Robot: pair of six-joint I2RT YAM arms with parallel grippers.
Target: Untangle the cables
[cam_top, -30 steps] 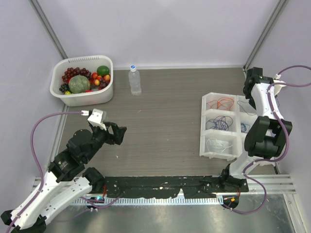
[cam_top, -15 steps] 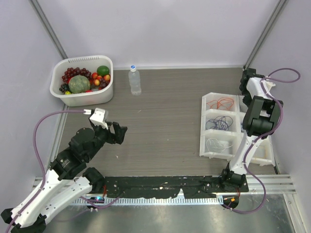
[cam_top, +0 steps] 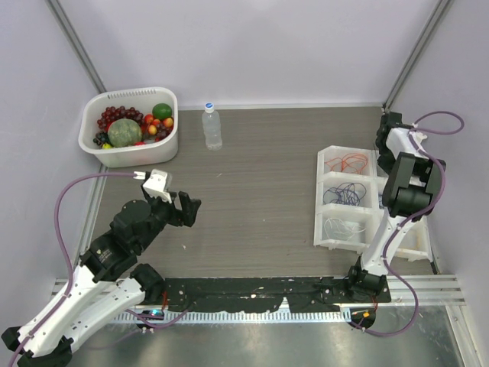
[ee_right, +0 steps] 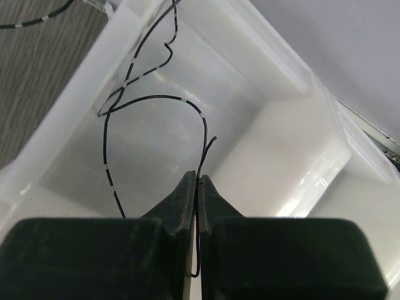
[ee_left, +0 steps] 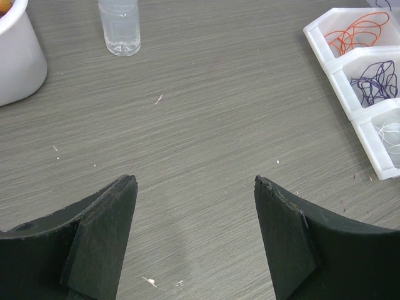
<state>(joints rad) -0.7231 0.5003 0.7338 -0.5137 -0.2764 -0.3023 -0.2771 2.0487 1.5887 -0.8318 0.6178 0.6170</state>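
Note:
My right gripper (ee_right: 197, 177) is shut on a thin black cable (ee_right: 156, 98) with white bands. It holds the cable over a white tray compartment (ee_right: 187, 125), and the cable loops up to the left over the tray wall. In the top view the right gripper (cam_top: 384, 136) is at the far right end of the white sorting tray (cam_top: 319, 202). The tray holds an orange cable (cam_top: 351, 161), a purple cable (cam_top: 344, 193) and a white cable (cam_top: 341, 227), each in its own compartment. My left gripper (ee_left: 195, 181) is open and empty above bare table, also seen in the top view (cam_top: 186, 208).
A white tub of fruit (cam_top: 131, 127) stands at the back left with a clear water bottle (cam_top: 212, 126) beside it. The left wrist view shows the bottle (ee_left: 119, 26) and the tray's left compartments (ee_left: 359, 65). Walls close in on three sides.
My right arm has shifted slightly left above the tray's right side and lowered the gripper there. The left gripper has barely moved.

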